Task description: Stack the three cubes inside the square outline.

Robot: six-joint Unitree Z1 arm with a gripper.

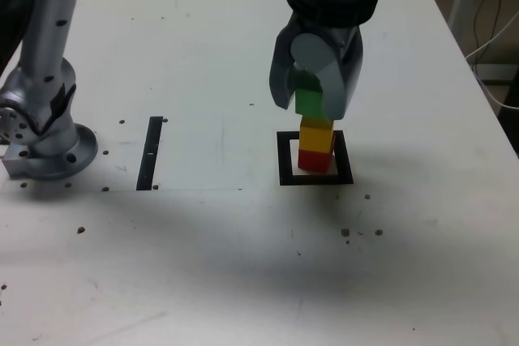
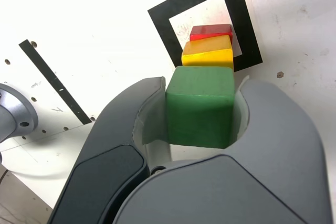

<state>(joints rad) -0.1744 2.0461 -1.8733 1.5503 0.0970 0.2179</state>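
Observation:
The red cube (image 1: 313, 160) sits inside the square outline (image 1: 285, 160), with the yellow cube (image 1: 316, 135) stacked on it. My gripper (image 1: 312, 107) hangs straight above them, shut on the green cube (image 1: 308, 101). The green cube's underside is right at the yellow cube's top and sits a little toward the exterior view's left. Whether the two touch I cannot tell. In the wrist view the green cube (image 2: 200, 106) is clamped between both jaws of the gripper (image 2: 202, 85), and beyond it show the yellow cube (image 2: 208, 53), the red cube (image 2: 211, 30) and the square outline (image 2: 163, 30).
The arm's grey base (image 1: 45, 139) stands at the exterior view's left edge. A narrow black strip (image 1: 150, 153) lies between the base and the outline. Small holes dot the white table (image 1: 243, 265). Cables (image 1: 495, 30) hang beyond the table's right edge.

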